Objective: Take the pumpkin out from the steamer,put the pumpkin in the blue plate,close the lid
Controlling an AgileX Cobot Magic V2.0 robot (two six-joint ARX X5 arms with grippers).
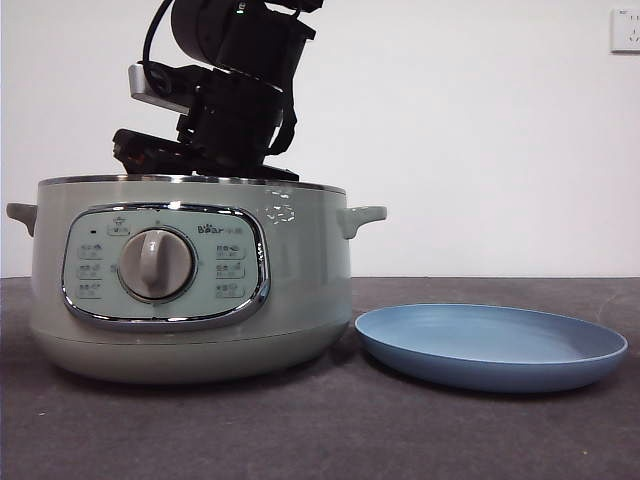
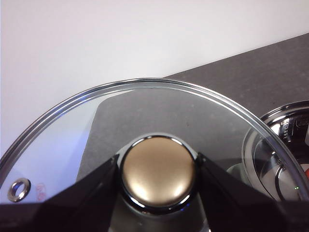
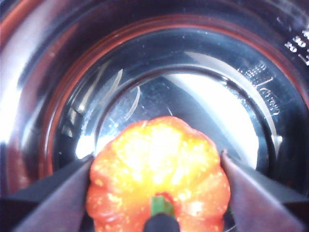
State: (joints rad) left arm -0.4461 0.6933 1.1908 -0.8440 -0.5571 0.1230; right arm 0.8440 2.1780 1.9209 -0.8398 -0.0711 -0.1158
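Steamer (image 1: 190,280) holds right claw (image 3: 157,193) gripping pumpkin (image 3: 159,174).

The arm (image 1: 235,85) is black and bulky, with a silver-grey camera block and a black looping cable.

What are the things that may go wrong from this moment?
1. The right gripper is deep in the steamer with its jaws on either side of the pumpkin; the round, ribbed sides may slip out during lifting.
2. The pumpkin might knock the steamer's rim on the way to the blue plate.
3. The left gripper holds the lid only by its smooth knob, so the lid may tilt or drop.
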